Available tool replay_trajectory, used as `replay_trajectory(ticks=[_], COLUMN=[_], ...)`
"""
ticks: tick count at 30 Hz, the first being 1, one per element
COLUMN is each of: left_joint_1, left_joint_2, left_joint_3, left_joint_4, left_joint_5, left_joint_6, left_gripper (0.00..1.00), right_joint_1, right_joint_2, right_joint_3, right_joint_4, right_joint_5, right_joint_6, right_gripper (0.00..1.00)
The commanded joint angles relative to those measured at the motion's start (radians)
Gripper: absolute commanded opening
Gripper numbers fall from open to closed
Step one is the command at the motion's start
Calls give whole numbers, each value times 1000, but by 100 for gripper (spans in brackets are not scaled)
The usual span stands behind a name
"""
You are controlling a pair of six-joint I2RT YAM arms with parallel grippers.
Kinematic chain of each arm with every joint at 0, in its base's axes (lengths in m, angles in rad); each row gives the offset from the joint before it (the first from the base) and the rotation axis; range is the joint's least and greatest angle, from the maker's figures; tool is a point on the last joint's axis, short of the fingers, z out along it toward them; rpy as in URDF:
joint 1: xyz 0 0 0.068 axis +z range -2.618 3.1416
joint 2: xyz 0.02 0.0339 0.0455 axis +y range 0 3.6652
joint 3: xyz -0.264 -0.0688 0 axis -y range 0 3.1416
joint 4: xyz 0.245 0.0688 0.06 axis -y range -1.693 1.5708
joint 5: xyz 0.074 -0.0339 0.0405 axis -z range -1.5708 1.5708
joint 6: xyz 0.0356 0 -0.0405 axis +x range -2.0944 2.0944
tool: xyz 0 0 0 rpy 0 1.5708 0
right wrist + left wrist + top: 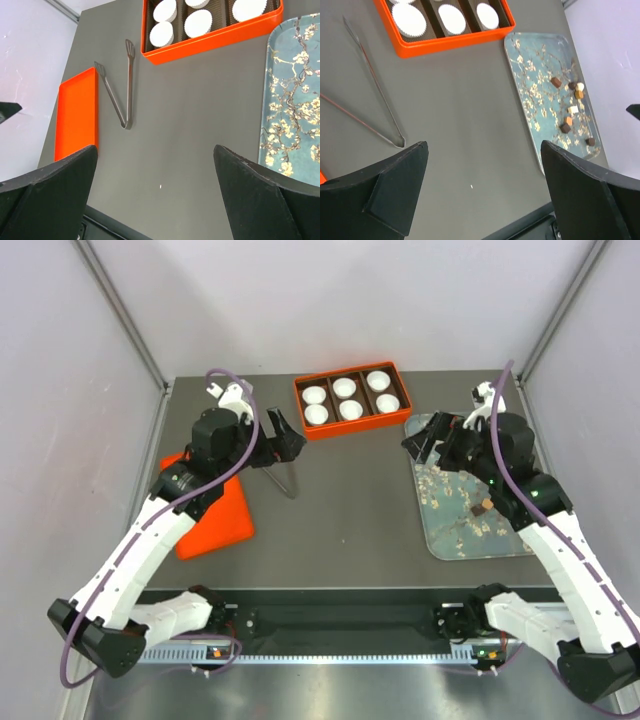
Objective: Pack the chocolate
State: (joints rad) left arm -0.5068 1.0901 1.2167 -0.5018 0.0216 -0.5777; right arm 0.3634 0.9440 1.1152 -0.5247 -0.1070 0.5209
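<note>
Chocolate (pixel 568 120) lumps lie on tray (pixel 540 60), R side of table (pixel 350 510). L gripper (pixel 484 146) & R gripper (pixel 155 147) both hover w/ jaws wide apart, empty. Tongs (pixel 125 95) lie betw. box (pixel 350 428) of cups (pixel 349 410) & lid (pixel 77 120).
</note>
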Motion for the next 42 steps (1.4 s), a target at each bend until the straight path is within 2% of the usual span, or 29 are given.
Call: replay_trajectory(ticks=[1, 9, 14, 21, 25, 26, 27, 29, 35, 42], left_joint_1=[4, 4, 33, 125, 197, 223, 234, 255, 264, 264], left_joint_2=[-18, 42, 128, 357, 494, 520, 568, 614, 754, 826], left_joint_3=[47, 49, 43, 61, 78, 84, 93, 107, 150, 161], left_joint_4=[29, 2, -3, -23, -41, -47, -56, -70, -98, -109], left_joint_5=[-61, -182, -253, -224, -140, -134, -130, -127, -149, -170], left_joint_6=[-7, -39, -71, -175, -252, -260, -264, -274, -272, -261], left_gripper=[99, 99, 91, 82, 85, 83, 74, 72, 70, 65], right_joint_1=[-9, -9, -9, -9, -11, -9, -11, -9, -9, -9], right_joint_2=[-31, -57, -60, -80, -90, -91, -90, -90, -96, -99], right_joint_3=[32, 9, -5, -38, -67, -69, -72, -74, -80, -83], right_joint_4=[32, 29, 31, 64, 78, 78, 80, 77, 74, 75], right_joint_5=[9, 21, 17, -33, -51, -51, -54, -62, -65, -51], right_joint_6=[8, -9, -15, -39, -50, -51, -52, -48, -64, -71], right_gripper=[100, 100, 100, 100, 100, 100, 100, 100, 100, 100])
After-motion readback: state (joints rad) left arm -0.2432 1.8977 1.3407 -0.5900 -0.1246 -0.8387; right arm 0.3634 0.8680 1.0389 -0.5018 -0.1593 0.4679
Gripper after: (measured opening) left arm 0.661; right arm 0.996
